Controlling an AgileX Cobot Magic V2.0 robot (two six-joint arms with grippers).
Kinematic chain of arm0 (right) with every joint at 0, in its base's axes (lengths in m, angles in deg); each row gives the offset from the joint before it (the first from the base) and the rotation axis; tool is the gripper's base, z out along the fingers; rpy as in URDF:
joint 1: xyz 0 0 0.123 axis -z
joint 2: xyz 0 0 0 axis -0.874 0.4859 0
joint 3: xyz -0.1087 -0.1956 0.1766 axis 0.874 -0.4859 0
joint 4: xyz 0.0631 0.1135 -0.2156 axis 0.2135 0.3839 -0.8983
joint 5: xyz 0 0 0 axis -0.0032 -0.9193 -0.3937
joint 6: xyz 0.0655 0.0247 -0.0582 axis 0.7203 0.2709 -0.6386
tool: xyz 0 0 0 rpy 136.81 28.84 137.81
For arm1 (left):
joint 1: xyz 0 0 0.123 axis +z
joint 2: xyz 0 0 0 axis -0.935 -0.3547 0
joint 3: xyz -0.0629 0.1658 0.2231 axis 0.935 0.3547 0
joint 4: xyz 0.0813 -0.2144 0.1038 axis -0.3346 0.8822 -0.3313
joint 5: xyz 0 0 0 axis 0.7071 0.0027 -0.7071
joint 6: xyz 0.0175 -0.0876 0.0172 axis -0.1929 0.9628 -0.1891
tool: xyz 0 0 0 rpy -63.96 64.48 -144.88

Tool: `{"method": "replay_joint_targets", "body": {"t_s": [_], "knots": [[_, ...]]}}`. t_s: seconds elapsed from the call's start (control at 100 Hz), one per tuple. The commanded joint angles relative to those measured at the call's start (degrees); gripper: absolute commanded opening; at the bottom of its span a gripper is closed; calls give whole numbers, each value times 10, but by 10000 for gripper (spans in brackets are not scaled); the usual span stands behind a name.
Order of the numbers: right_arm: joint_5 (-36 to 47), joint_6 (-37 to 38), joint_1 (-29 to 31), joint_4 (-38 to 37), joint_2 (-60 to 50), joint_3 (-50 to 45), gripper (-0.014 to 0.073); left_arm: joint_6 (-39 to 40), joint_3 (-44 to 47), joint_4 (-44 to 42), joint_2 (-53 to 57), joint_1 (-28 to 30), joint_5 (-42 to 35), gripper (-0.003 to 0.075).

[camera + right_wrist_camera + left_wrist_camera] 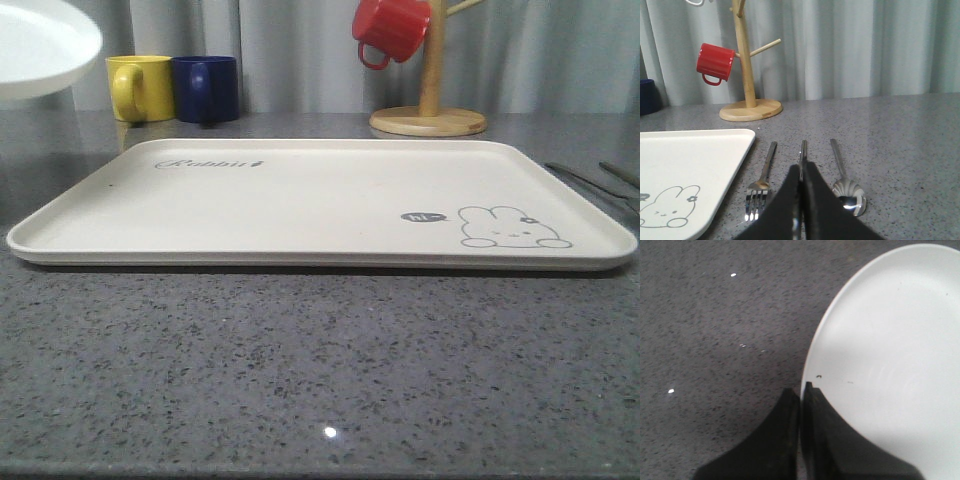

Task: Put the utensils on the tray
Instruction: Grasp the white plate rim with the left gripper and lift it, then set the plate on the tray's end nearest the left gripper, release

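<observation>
The cream tray [300,200] with its rabbit drawing lies flat in the middle of the grey table, with nothing on it. To the right of the tray [690,160] three silver utensils lie side by side on the table: a fork [761,185], the chopsticks [803,152] and a spoon [846,192]. Their thin ends show at the front view's right edge [590,180]. My right gripper [801,167] is shut and points level toward the utensils. My left gripper [801,390] is shut, its tips at the rim of a white plate [890,350].
The white plate [40,45] sits at the far left. A yellow mug [140,88] and a blue mug [205,88] stand behind the tray. A wooden mug tree [430,110] holding a red mug [388,28] stands at the back right. Bare table lies in front of the tray.
</observation>
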Motion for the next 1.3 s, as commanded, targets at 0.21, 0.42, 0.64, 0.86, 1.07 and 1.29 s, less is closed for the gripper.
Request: {"method": "replay_joint_targets", "body": {"t_s": [0.21,0.42,0.64,0.86,1.07,1.29], "knots": [[49,-4,1,0,-4,10,-68,-39,-23,107,-6,-61,-20,-18],[49,-4,1,0,-4,10,-68,-39,-52,114,-78,-156,-25,-18],[49,-4,1,0,-4,10,-68,-36,-88,114,-159,-214,-24,-18],[49,-4,1,0,-4,10,-68,-36,-100,115,-210,-226,-23,-18],[49,-4,1,0,-4,10,-68,-36,-100,115,-223,-226,-21,-17],[49,-4,1,0,-4,10,-68,-36,-100,113,-227,-226,-14,63]]}}
